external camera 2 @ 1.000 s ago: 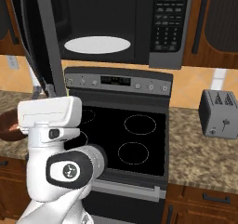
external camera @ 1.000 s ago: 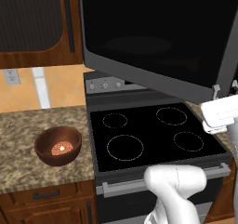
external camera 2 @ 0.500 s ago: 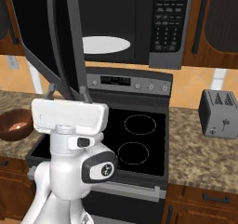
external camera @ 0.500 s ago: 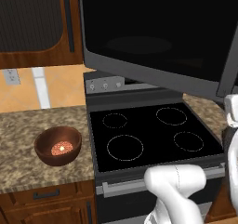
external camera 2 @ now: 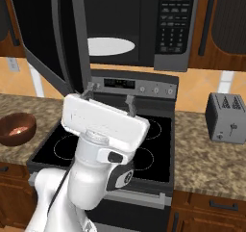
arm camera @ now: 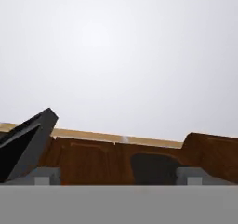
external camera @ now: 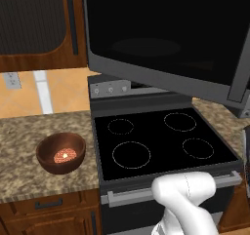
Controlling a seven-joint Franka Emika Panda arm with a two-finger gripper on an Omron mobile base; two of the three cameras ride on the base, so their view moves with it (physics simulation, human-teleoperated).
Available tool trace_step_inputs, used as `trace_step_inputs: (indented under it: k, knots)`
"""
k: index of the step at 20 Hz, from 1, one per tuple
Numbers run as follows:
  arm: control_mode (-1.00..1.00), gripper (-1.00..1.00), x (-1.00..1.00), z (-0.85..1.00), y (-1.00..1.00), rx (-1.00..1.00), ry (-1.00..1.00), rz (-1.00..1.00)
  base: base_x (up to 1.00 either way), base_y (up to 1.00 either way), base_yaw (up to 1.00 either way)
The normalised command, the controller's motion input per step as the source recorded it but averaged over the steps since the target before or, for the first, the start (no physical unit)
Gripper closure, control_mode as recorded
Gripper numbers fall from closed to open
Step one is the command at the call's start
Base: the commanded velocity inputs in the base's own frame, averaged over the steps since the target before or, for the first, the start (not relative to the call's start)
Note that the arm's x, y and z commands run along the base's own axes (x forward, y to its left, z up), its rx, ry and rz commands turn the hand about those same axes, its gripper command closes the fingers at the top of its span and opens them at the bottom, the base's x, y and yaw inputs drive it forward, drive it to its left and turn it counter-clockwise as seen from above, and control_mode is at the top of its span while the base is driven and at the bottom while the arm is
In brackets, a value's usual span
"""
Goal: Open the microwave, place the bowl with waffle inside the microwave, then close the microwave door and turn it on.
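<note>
Granite bench [external camera: 24, 146] holds the bowl [external camera: 61, 152] untouched while the hand [external camera 2: 108, 100], fingers now spread empty, has left the swung-open microwave door [external camera: 166, 39].

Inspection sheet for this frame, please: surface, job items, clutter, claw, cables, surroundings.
Surface: speckled granite counter flanking a black stove.
Job's things: microwave door swung open; white plate inside the microwave; bowl on the counter left of the stove, waffle in it.
Clutter: grey toaster on the right counter.
Claw: claw open, empty, in front of the stove.
Cables: nothing seen.
Surroundings: brown wooden cabinets, wall outlet.
</note>
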Motion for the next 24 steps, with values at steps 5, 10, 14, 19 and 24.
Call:
trace_step_inputs:
  k: [5, 10, 14, 19, 24]
  knots:
    - [-1.0, -1.0, 0.06, -0.48, -0.99, -0.01, 1.0, 0.05, 0.0, 0.0, 0.0]
    - [-1.0, -1.0, -0.91, -0.12, -1.0, 0.32, 0.82, 0.06, 0.0, 0.0, 0.0]
    - [-1.0, -1.0, -0.83, -0.01, -0.9, 0.46, 0.83, 0.09, 0.0, 0.0, 0.0]
    - [-1.0, -1.0, -0.42, 0.13, -0.64, 0.46, 0.82, 0.2, 0.0, 0.0, 0.0]
    - [-1.0, -1.0, 0.31, 0.1, -0.07, 0.51, 0.32, 0.62, 0.0, 0.0, 0.0]
